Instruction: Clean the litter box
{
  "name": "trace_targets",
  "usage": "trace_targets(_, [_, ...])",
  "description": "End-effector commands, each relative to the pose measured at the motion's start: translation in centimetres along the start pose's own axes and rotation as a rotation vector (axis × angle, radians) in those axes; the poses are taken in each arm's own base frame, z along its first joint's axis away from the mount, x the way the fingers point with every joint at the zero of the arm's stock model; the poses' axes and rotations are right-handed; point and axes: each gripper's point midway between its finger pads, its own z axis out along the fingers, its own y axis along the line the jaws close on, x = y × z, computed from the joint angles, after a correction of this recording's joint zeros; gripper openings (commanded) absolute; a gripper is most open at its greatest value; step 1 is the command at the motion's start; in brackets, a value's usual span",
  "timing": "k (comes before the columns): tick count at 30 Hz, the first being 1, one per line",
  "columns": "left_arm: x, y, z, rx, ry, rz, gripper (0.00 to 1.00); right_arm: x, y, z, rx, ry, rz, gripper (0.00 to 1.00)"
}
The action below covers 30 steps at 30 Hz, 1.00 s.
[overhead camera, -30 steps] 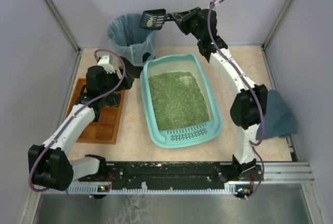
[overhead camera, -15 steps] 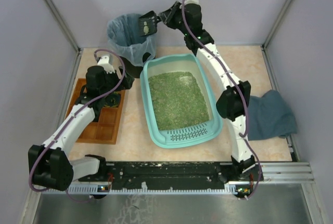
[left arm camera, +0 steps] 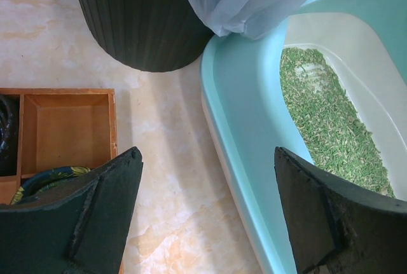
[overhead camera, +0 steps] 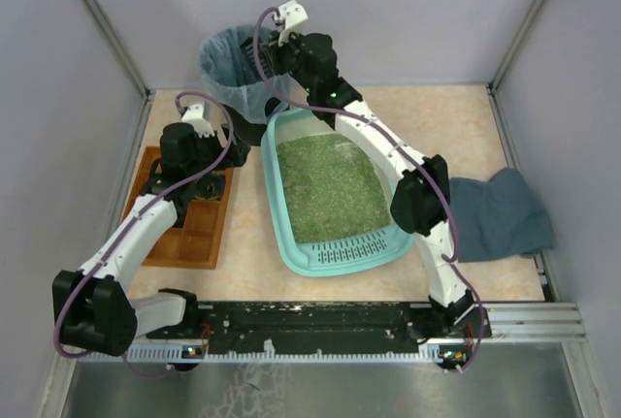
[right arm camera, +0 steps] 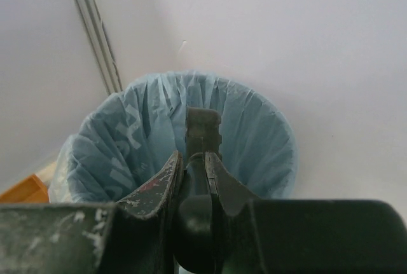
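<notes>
in your right wrist view the scoop [right arm camera: 203, 128] shows only edge-on past the right gripper [right arm camera: 196, 159], so you cannot tell what its blade carries. from above you can make the scoop out just left of the right wrist. in your left wrist view the litter box [left arm camera: 238, 121] runs off the right and bottom edges, the black bin [left arm camera: 140, 20] off the top, the wooden tray [left arm camera: 67, 128] off the left. a dark thing [left arm camera: 6, 137] at that left edge and a patterned one [left arm camera: 48, 177] under a finger of the left gripper [left arm camera: 206, 159] are too cut off to name.
</notes>
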Motion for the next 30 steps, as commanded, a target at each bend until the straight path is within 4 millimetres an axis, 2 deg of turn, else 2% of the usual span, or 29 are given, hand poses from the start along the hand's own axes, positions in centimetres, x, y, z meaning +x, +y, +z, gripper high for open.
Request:
trace_targets(1, [-0.6,-0.4,-0.2,0.025,-0.024,0.0,0.89,-9.4,0.1,-2.2,0.008,-0.219,-0.171,0.0])
trace_targets(9, [-0.6,-0.4,-0.2,0.028,-0.023,0.0,0.9,-10.4,0.8,-2.6,-0.022,-0.254,-0.157,0.0])
trace_targets(14, [-0.5,-0.4,-0.1,0.026,-0.021,0.001,0.9,-12.7,1.9,-3.4,-0.072,-0.29,-0.074,0.0])
trace_targets(17, [-0.6,-0.2,0.0,0.015,-0.024,-0.006,0.9,-14.8,2.8,-4.7,-0.114,-0.322,-0.026,0.0])
trace_targets(23, [-0.5,-0.7,0.3,0.045,-0.018,-0.011,0.91,-19.1,2.6,-9.4,-0.098,-0.42,0.045,0.0])
trace_targets(25, [-0.5,-1.0,0.4,0.056,-0.011,-0.012,0.91,-19.3,2.6,-11.4,-0.099,-0.447,0.08,0.0])
trace_targets(29, [-0.4,-1.5,0.5,0.083,-0.002,-0.013,0.91,-20.4,1.6,-16.8,-0.049,-0.518,0.135,0.0])
trace_targets(30, [-0.4,-1.9,0.4,0.095,-0.002,-0.01,0.91,-19.9,1.3,-17.7,-0.03,-0.514,0.143,0.0])
